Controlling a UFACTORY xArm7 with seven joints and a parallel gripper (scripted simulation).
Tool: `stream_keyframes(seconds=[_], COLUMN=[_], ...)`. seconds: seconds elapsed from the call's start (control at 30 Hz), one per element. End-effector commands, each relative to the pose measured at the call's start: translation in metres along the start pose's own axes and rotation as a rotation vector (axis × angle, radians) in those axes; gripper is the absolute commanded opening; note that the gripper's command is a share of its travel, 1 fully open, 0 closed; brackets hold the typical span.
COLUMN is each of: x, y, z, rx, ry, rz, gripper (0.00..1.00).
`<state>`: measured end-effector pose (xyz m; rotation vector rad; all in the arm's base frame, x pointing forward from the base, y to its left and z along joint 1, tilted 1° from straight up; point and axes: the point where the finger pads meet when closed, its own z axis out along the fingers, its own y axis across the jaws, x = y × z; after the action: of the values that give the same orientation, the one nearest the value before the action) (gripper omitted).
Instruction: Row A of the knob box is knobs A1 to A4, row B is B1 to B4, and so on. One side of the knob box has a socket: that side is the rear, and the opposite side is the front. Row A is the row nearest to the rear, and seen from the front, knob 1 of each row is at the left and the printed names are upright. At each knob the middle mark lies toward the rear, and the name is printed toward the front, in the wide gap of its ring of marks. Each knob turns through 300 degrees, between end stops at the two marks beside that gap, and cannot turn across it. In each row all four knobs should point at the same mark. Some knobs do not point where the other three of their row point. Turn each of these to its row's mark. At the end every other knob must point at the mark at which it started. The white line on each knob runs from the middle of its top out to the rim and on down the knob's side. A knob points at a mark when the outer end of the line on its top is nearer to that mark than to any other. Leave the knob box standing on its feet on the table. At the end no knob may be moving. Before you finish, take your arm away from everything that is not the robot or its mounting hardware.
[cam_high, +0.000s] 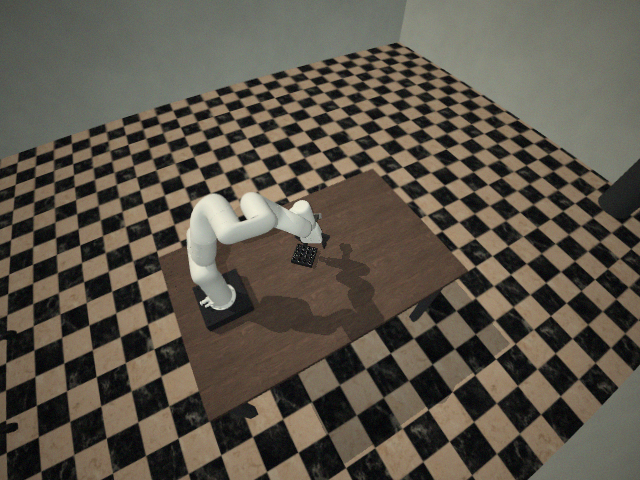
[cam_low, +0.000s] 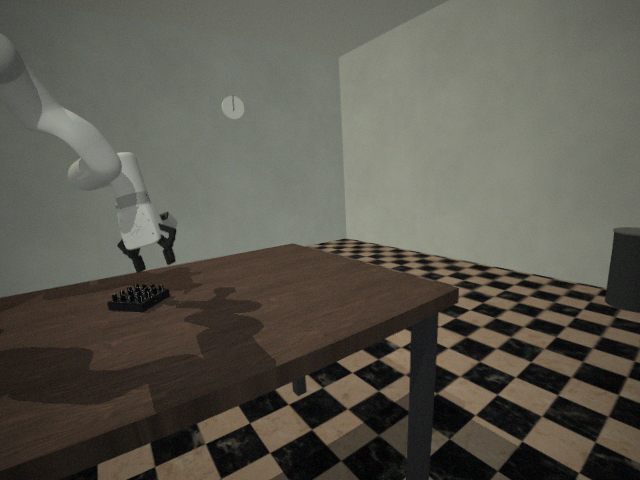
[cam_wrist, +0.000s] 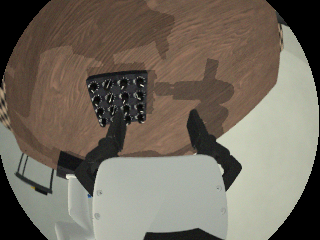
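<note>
The black knob box (cam_high: 302, 264) (cam_low: 126, 306) (cam_wrist: 118, 75) stands flat on the table, with several dark knobs in a four-by-four grid on its top. In the wrist view it is left of centre, and the left finger covers part of its lower row. White lines show on some knobs, but the names, the marks and where each knob points are too small to read. The socket cannot be made out. My gripper (cam_low: 154, 265) (cam_wrist: 156, 118) is open and empty. It hangs above the table, clear of the box and toward one side of it.
The brown wooden table (cam_high: 392, 227) (cam_low: 310, 289) (cam_wrist: 225, 40) carries the arm's black base plate (cam_high: 208, 318) at its left end in the top view. Shadows of the arm fall across the table beside the box. A dark cylinder (cam_high: 622, 193) (cam_low: 628, 268) stands away from the table.
</note>
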<state>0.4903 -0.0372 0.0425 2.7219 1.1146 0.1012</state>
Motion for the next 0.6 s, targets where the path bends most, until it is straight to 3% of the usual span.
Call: stream_keyframes(seconds=[0.0, 0.23, 0.3, 0.57], x=[-0.005, -0.005, -0.014, -0.014], y=[-0.006, -0.006, -0.02, -0.02], z=[0.0, 0.0, 0.003, 0.003], rx=[0.029, 0.029, 0.083, 0.083], ry=[-0.001, -0.001, -0.004, -0.004], rz=[0.01, 0.01, 0.027, 0.027], gripper=[1.0, 1.0, 1.0, 1.0])
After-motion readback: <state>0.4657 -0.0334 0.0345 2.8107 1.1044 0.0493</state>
